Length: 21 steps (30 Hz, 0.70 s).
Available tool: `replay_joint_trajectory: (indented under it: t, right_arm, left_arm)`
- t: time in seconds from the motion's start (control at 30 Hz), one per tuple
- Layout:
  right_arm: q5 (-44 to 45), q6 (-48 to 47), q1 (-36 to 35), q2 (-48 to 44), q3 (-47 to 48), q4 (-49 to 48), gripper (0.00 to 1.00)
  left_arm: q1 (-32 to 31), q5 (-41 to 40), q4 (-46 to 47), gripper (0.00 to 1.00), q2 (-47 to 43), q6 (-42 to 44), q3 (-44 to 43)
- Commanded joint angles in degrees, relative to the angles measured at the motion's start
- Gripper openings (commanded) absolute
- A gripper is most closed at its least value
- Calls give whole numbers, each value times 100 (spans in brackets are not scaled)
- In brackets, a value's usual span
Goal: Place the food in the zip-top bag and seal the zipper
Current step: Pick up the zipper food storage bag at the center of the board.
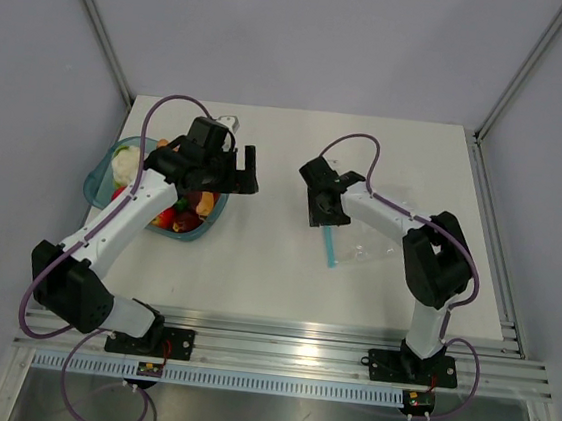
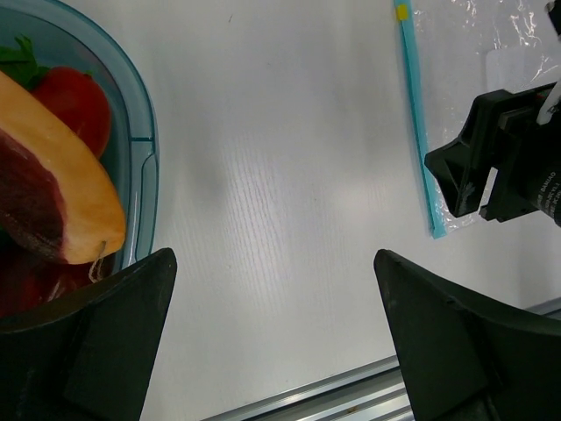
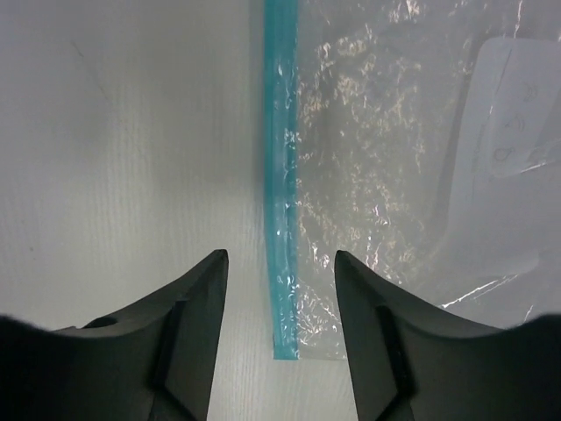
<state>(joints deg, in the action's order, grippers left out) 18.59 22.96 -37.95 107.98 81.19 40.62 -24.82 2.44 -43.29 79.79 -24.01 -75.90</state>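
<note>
The food lies in a teal translucent bowl [image 1: 99,176]: red pieces [image 1: 184,221], an orange piece [image 1: 206,203] and a white one. In the left wrist view a red piece [image 2: 79,105] and an orange piece with a dark purple side [image 2: 83,206] show in the bowl [image 2: 145,158]. My left gripper [image 1: 247,172] [image 2: 273,256] is open and empty, just right of the bowl, over bare table. The clear zip-top bag [image 1: 368,245] [image 3: 394,175] lies flat, its teal zipper [image 1: 330,246] [image 3: 280,175] [image 2: 416,114] on its left edge. My right gripper [image 1: 323,210] [image 3: 280,256] is open, its fingers either side of the zipper's near end.
The white table [image 1: 266,259] ends in an aluminium rail [image 1: 279,326] at the near edge. Grey walls with metal posts close the back and sides. My right gripper also shows in the left wrist view [image 2: 517,167], on the bag.
</note>
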Motion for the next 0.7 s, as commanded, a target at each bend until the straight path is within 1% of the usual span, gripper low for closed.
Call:
replay_joint_trajectory:
  t: [0.0, 0.13, 0.37, 0.57, 0.67]
  right_arm:
    - [268, -72, -63, 47, -296, 113, 63]
    - [286, -204, -63, 12, -498, 34, 63]
    - [101, -336, -186, -23, -701, -125, 60]
    - [206, -354, -256, 152, -753, -160, 54]
    - [224, -354, -291, 170, -789, -169, 54]
  left_arm:
    - [21, 108, 207, 99, -210, 1, 58]
    - [21, 125, 215, 99, -174, -16, 66]
    - [21, 222, 268, 99, -130, -95, 110]
    - [21, 213, 295, 99, -104, -130, 145]
    - [21, 213, 295, 99, -104, -148, 146]
